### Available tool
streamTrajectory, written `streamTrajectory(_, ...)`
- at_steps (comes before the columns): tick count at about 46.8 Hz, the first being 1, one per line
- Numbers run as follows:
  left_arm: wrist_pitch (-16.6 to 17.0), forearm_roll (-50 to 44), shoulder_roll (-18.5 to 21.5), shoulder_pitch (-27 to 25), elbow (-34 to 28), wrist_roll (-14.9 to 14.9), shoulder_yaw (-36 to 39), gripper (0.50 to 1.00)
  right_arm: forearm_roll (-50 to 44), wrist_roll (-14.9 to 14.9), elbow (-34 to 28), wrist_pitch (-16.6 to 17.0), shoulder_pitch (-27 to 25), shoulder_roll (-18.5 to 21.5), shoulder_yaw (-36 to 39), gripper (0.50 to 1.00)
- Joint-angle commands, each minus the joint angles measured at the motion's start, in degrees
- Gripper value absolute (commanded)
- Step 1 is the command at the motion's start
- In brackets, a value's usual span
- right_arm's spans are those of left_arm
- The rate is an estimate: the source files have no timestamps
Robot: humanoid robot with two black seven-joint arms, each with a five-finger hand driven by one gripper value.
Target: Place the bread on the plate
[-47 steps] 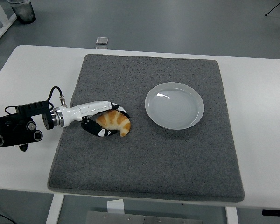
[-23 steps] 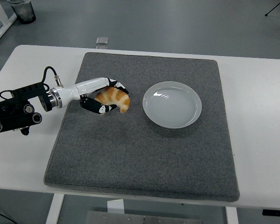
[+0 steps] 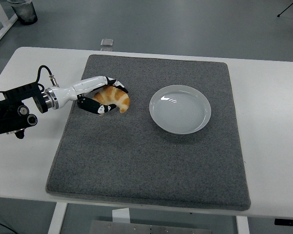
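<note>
The bread is a golden croissant (image 3: 114, 98). My left hand (image 3: 103, 94) is shut around it and holds it over the left part of the grey mat (image 3: 151, 161). The white and black fingers (image 3: 98, 108) wrap under and over the croissant. The empty white plate (image 3: 180, 109) sits on the mat to the right of the hand, a short gap away. My right hand is out of view.
The grey mat covers most of the white table (image 3: 273, 126). A small clear object (image 3: 106, 43) lies on the floor beyond the table's far edge. A dark bin (image 3: 22, 11) stands at the top left.
My left hand has lifted the croissant and carried it up and to the left in the picture, away from the mat's middle. The plate has stayed put.
</note>
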Motion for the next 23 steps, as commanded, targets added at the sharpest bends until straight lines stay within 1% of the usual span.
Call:
streamTrajectory(1, -0.1, 0.1, 0.9, -0.8, 0.0, 0.1, -0.9, 0.500, 0.0, 0.0, 0.0, 0.0, 0.0, 0.0, 0.0, 0.954)
streamTrajectory(11, -1.1, 0.1, 3.8, -7.2, 0.0, 0.3, -0.8, 0.500, 0.0, 0.0, 0.0, 0.0, 0.0, 0.0, 0.0, 0.952)
streamTrajectory(15, -1.5, 0.1, 4.1, -10.2, 0.0, 0.4, -0.7, 0.500, 0.0, 0.0, 0.0, 0.0, 0.0, 0.0, 0.0, 0.952)
streamTrajectory(23, -3.6, 0.1, 3.7, -16.0, 0.3, 0.5, -0.6, 0.500, -0.1, 0.0, 0.0, 0.0, 0.0, 0.0, 0.0, 0.952)
